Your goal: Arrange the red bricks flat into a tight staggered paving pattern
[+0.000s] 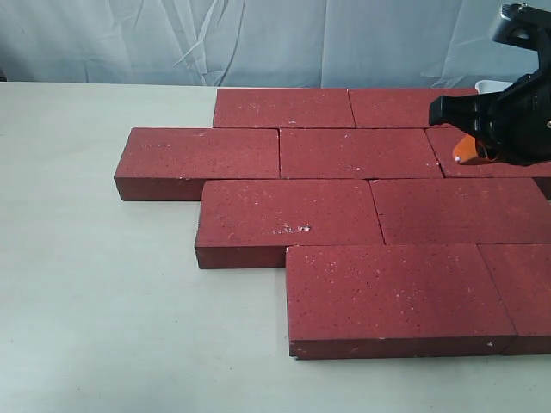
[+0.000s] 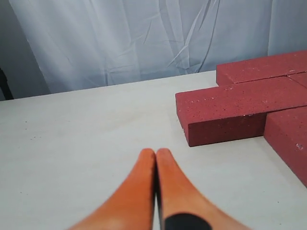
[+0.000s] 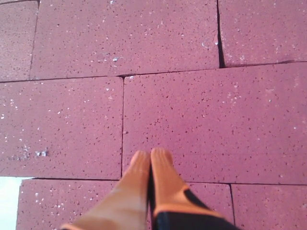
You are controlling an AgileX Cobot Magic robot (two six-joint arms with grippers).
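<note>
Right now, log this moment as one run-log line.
left claw: shut, empty, over table | right claw: shut, empty, over red bricks | layout: flat, four staggered rows

The left claw point(image 2: 154, 153) has two smooth orange fingers point(image 2: 132, 194), long and tapering to rounded tips. One carries a matte black patch near its base. The right claw point(image 3: 150, 155) has the same rounded orange fingers point(image 3: 165, 175), one with a black section behind an orange rim. In the exterior view the right arm point(image 1: 512, 120) shows a blocky, angular black housing, a grey fitting point(image 1: 510, 19) at its top and an orange tip beneath.
</note>
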